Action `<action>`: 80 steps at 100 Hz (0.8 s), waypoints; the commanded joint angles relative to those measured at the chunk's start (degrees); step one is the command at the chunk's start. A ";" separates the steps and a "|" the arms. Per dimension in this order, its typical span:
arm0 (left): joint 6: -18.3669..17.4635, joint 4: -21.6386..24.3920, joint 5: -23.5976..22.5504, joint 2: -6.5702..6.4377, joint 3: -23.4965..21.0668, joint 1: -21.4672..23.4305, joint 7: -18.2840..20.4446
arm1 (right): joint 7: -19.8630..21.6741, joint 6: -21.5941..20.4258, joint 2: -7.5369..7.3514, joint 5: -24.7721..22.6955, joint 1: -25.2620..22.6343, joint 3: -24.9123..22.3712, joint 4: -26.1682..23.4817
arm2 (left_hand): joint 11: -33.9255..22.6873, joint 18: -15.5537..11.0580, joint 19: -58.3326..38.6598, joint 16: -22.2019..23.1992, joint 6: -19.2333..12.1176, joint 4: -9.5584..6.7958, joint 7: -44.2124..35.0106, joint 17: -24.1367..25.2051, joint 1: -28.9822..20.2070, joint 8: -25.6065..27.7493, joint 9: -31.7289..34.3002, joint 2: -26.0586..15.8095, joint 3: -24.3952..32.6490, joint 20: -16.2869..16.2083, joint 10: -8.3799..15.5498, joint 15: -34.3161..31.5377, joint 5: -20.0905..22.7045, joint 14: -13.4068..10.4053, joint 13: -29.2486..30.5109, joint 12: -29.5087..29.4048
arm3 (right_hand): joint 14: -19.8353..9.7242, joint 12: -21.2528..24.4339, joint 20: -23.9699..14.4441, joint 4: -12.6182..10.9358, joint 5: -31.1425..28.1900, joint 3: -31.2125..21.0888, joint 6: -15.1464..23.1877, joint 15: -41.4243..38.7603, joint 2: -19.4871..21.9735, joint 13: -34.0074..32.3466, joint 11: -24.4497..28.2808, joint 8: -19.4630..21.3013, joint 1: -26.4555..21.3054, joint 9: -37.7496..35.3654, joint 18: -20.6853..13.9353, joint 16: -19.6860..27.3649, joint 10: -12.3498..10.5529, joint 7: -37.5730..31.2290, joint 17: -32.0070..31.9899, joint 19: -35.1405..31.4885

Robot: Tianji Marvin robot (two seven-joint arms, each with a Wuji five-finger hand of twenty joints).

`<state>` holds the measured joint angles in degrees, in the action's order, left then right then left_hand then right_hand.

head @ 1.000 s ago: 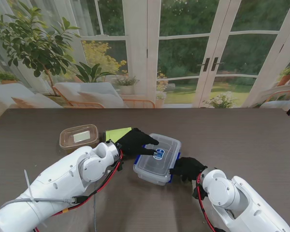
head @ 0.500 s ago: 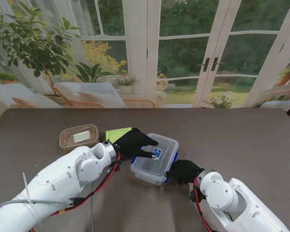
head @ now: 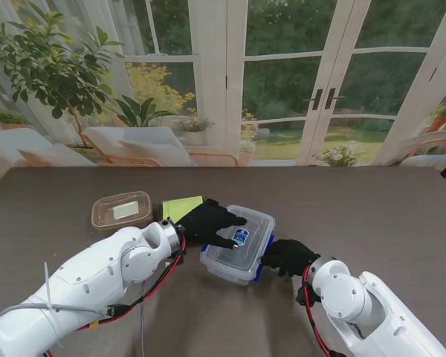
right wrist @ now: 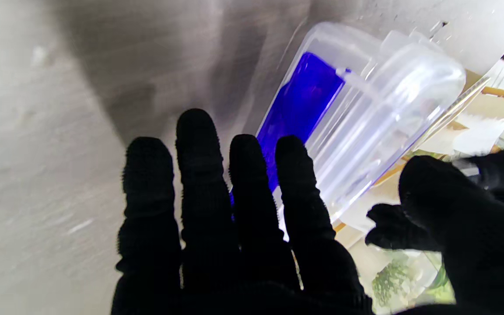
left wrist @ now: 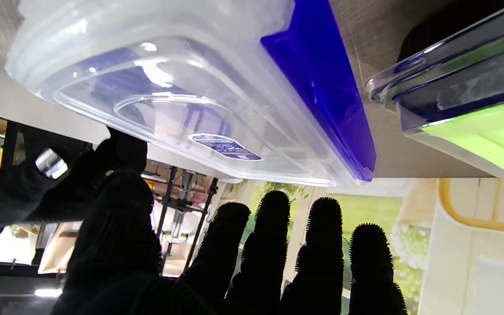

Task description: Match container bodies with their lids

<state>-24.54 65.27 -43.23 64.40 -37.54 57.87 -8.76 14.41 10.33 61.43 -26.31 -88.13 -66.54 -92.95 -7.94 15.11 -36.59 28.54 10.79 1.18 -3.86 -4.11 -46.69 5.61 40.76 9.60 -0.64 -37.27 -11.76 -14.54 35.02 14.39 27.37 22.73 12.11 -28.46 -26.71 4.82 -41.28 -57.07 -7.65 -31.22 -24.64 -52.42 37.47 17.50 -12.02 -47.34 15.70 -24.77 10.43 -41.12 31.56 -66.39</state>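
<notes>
A clear container (head: pixel 241 249) with a clear lid, blue side latches and a blue sticker sits at the table's middle. My left hand (head: pixel 208 221) lies flat over the lid's left part, fingers straight and apart, gripping nothing. The left wrist view shows those fingers (left wrist: pixel 274 245) just over the lid (left wrist: pixel 182 87) and a blue latch (left wrist: pixel 322 87). My right hand (head: pixel 286 256) is open at the container's near right end, fingers (right wrist: pixel 199 183) by the blue latch (right wrist: pixel 300 109). A box with a green lid (head: pixel 182 206) lies behind my left hand.
An amber container (head: pixel 121 210) with a clear lid stands at the left, farther from me than my left forearm. The green-lidded box (left wrist: pixel 475 109) lies close beside the clear container. Bare dark tabletop (head: pixel 372 216) spreads to the right.
The clear container has slid slightly to the left. My left fingers now reach over to the blue sticker. My right hand stays at the near right end.
</notes>
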 commanded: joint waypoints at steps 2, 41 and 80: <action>-0.25 -0.75 -0.48 0.55 0.36 -0.67 0.50 | 0.09 0.86 0.06 -0.42 -0.05 -0.64 -1.18 | 0.39 -1.73 1.61 -0.45 0.03 0.14 1.00 1.38 1.48 -0.49 -1.70 1.28 -0.52 0.43 0.09 1.21 -1.83 -1.29 -2.17 -0.58 | 0.43 -0.83 -0.70 -1.16 -0.31 -0.72 1.91 -0.83 1.29 -2.12 0.35 0.92 0.41 -1.58 1.43 -0.76 -1.15 0.25 -5.07 -2.95; 0.59 -3.82 -3.02 1.29 5.51 -3.84 -2.97 | -1.70 5.95 0.69 -0.20 1.72 -0.80 0.74 | -0.08 -1.97 2.07 -0.41 2.37 0.14 2.59 1.39 2.50 -1.45 -2.44 1.18 -0.40 0.29 -0.63 1.09 -4.51 -1.57 -2.73 0.24 | 1.89 -0.87 -2.36 -1.40 8.40 -0.52 -0.63 -5.35 2.08 -8.23 0.14 -0.79 0.59 -3.39 4.49 -2.76 -0.02 3.68 0.68 -8.13; 1.30 -6.09 -3.14 1.67 9.09 -5.93 -2.80 | -2.24 11.12 1.59 5.32 4.87 1.68 5.48 | -0.05 -2.68 2.25 -0.32 2.61 0.08 2.80 1.66 3.24 -1.78 -3.65 0.08 -0.30 0.03 -0.91 1.13 -4.91 -1.81 -3.61 0.78 | 1.13 -3.47 -7.00 -1.65 14.74 -0.39 -5.36 -21.44 3.43 -18.58 5.74 -4.07 1.52 -6.67 6.70 -8.42 1.11 3.56 10.57 -19.90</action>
<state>-23.37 59.59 -46.63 65.66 -28.56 52.19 -13.06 11.02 21.00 62.58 -21.24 -83.31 -65.21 -88.00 -7.59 13.94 -35.89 28.50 12.48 1.18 -1.93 -4.07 -45.51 4.22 38.34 10.05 -0.65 -37.24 -12.14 -14.39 31.46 13.16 24.98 22.72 13.53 -30.67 -31.30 4.82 -29.12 -57.07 -12.17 -50.52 -22.52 -67.48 41.21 14.36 -12.03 -51.96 20.17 -32.28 10.55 -37.74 31.63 -82.56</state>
